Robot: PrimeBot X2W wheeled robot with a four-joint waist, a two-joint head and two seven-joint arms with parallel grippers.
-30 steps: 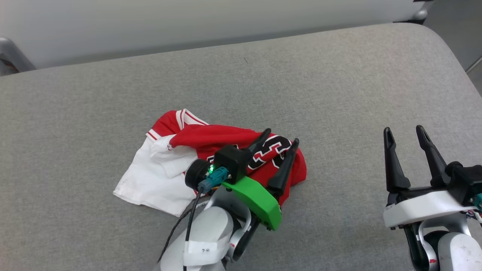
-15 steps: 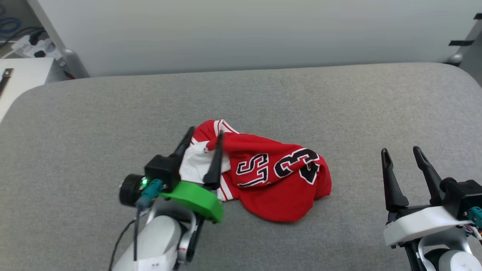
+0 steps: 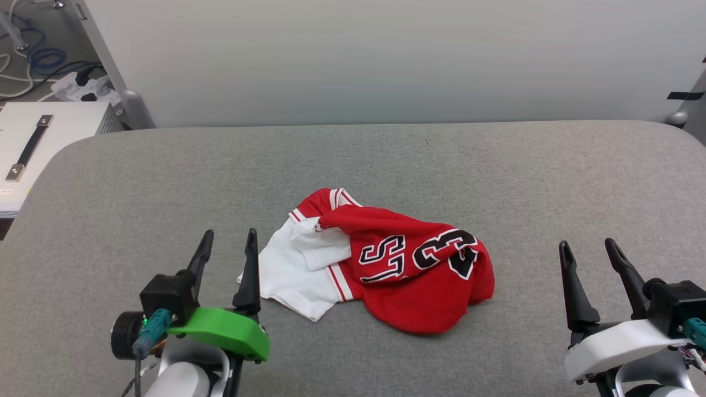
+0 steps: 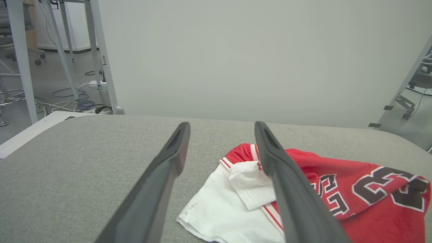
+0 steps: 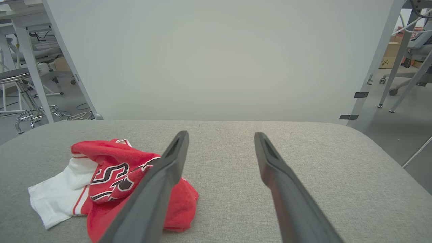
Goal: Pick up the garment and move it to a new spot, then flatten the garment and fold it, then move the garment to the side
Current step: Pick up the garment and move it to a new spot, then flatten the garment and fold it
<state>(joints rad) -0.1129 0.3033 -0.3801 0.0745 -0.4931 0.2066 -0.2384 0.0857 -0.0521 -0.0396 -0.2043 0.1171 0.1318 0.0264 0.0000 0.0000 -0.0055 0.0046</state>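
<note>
The left gripper (image 3: 230,237), at the lower left of the frame, stands wide open and holds nothing. The right gripper (image 3: 586,245), at the lower right, is also wide open and empty. The garment (image 3: 408,270) lies crumpled in the middle of the grey table (image 3: 386,160), near the left gripper and well apart from the right one.

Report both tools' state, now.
Left tool: open, holding nothing.
Right tool: open, holding nothing.

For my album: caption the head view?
Crumpled jersey on grey surface, left gripper and right gripper open either side.
</note>
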